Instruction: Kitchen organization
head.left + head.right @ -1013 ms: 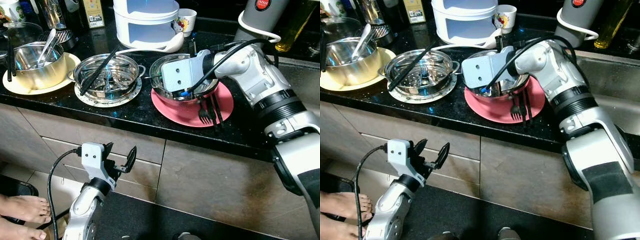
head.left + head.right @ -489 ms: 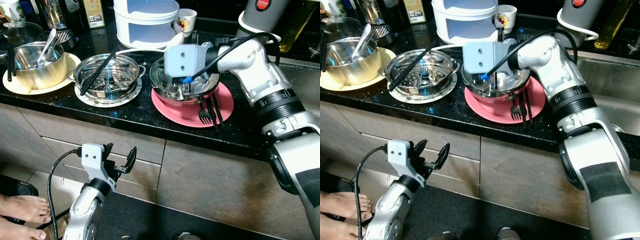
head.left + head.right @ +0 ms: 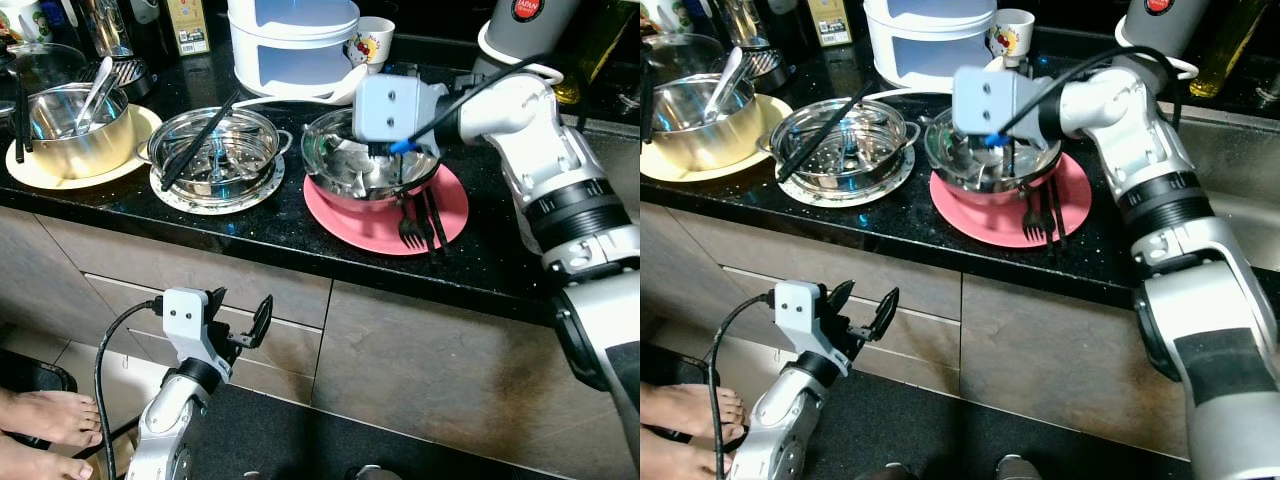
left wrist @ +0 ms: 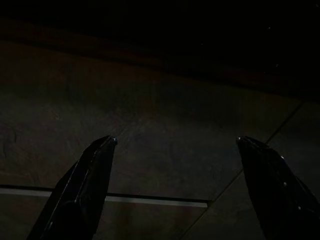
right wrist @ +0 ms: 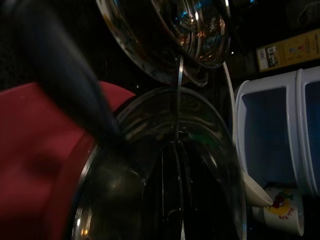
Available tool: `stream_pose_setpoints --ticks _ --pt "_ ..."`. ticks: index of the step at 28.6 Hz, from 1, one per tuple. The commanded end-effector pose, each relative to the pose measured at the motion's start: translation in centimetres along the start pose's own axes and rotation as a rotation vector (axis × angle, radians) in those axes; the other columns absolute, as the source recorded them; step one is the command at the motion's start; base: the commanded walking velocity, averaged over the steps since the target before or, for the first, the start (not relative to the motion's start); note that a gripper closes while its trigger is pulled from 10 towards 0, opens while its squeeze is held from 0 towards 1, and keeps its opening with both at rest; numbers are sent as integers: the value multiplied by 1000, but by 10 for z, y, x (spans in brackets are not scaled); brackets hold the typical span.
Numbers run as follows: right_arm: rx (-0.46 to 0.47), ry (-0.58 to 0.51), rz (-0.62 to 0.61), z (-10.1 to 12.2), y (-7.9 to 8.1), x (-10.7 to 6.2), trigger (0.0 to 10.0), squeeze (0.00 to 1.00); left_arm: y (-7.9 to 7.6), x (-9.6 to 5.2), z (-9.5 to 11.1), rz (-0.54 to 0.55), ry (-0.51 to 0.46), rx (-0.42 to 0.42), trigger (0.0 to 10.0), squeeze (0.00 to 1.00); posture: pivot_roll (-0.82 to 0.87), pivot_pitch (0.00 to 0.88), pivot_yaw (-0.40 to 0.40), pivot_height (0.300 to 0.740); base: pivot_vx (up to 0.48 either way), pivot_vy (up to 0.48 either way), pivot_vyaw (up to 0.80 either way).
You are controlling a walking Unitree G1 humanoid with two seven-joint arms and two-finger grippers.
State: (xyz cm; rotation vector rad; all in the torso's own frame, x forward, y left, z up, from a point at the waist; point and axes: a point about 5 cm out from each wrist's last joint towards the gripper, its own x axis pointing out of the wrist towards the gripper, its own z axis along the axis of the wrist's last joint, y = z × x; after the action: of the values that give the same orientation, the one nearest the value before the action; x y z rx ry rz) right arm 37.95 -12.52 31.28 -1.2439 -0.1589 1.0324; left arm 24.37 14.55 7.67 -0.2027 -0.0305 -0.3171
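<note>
- I'm holding the right gripper (image 3: pixel 1002 160) over the steel bowl (image 3: pixel 372 165) on the pink plate (image 3: pixel 455 212), fingers reaching down into the bowl.
- Right wrist cam: one dark utensil handle is blurring across the rim, a thin metal utensil (image 5: pixel 179 115) is standing in the bowl. Can't tell if the claw is pinching it or just spread around it.
- Black fork (image 3: pixel 410 225) is lying on the plate just beside the bowl, tines twd me.
- Steamer pot (image 3: pixel 215 150) w/ black chopsticks (image 3: pixel 195 145) across it is sitting left of the bowl; pot w/ spoon (image 3: pixel 75 125) on a yellow plate is further left.
- White container (image 3: pixel 292 45) and mug (image 3: pixel 372 42) are sitting behind.
- Left gripper (image 3: pixel 240 320) is hanging low by the cabinet front, fingers spread wide, holding nothing.
- Person's bare feet (image 3: pixel 45 430) are showing on the floor, left.
</note>
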Motion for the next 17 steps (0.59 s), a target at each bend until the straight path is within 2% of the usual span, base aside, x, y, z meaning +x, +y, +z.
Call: stream_pose_setpoints --ticks 1,2,3,4,6,7,9,10,12,13,14,15,17 --pt "-25 25 27 -1 4 1 235 0 -1 -2 0 -2 2 -10 10000 0 13 102 -47 740 0 0 0" --pt "-32 36 41 -2 6 2 1373 0 -1 -2 0 -2 2 -9 10000 0 13 102 -47 740 0 0 0" --pt "-36 40 51 -2 8 3 3647 0 -1 -2 0 -2 2 -9 10000 0 13 104 -46 740 0 0 0" --pt "-37 40 58 -2 10 4 10000 0 -1 -2 1 -2 2 -8 10000 0 13 103 -46 740 0 0 0" --pt "-25 26 64 0 11 5 10000 12 -1 -1 1 -2 2 -8 10000 0 13 104 -47 740 0 0 0" --pt "-21 16 68 1 11 5 10000 553 -1 -1 1 -2 2 -8 10000 0 13 104 -47 740 0 0 0" --pt "-19 9 70 1 12 5 10000 553 -1 -1 1 -2 1 -8 10000 0 13 104 -47 740 0 0 0" --pt "-20 4 65 2 11 5 10000 871 -1 -1 1 -2 1 -8 10000 0 13 103 -48 740 0 0 0" --pt "-26 6 56 3 11 5 10000 835 -1 -1 1 -1 1 -8 10000 0 12 104 -48 740 0 0 0" --pt "-28 10 46 3 10 5 10000 522 -1 -1 1 -1 0 -8 10000 0 12 104 -48 740 0 0 0" --pt "-30 13 40 4 9 6 10000 522 -1 -1 1 -1 0 -8 10000 0 12 104 -48 740 0 0 0" --pt "-31 19 33 3 8 6 10000 0 -1 -1 1 -1 0 -8 10000 0 13 104 -49 740 0 0 0" --pt "-32 24 26 3 7 6 10000 0 -1 -1 1 -1 -1 -8 10000 0 13 104 -49 740 0 0 0"
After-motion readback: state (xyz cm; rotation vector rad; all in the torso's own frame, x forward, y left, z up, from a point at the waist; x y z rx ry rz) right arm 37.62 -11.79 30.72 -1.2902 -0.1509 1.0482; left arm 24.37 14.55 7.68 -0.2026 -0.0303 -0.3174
